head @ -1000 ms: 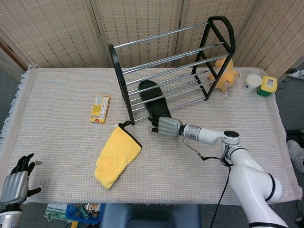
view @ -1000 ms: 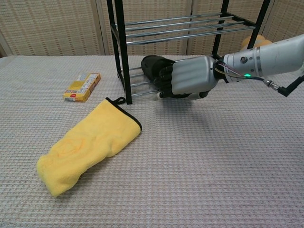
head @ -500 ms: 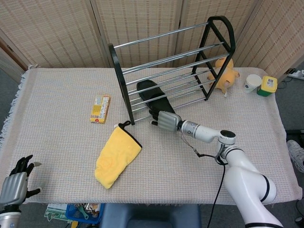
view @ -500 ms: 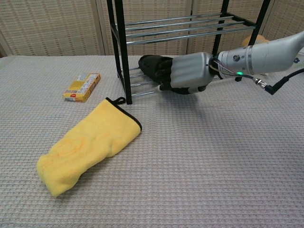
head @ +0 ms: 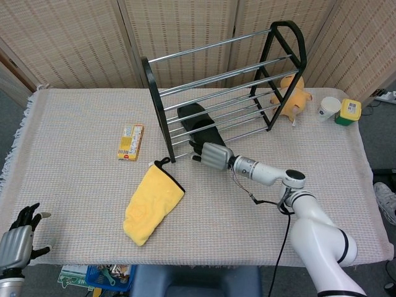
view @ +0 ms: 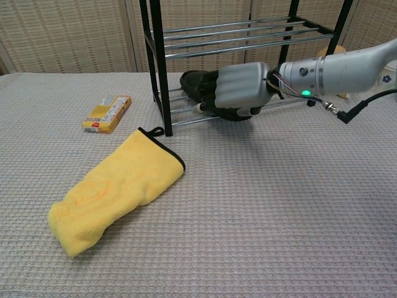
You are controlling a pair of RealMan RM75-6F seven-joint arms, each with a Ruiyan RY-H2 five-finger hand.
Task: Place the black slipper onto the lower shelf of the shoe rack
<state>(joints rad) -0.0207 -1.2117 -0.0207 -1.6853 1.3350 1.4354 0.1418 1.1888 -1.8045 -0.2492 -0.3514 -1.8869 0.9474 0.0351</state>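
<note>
Nearly done: right hand (head: 209, 154) grasps the slipper (head: 197, 124), already lying on the rack's (head: 223, 86) lower shelf; release remains.

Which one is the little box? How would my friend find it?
Start at the black shoe rack at the back of the table. To its left, alone on the cloth, lies the box, above the yellow mitt. It is small, flat and yellow-orange with printing, stiff-edged where the mitt is soft.
</note>
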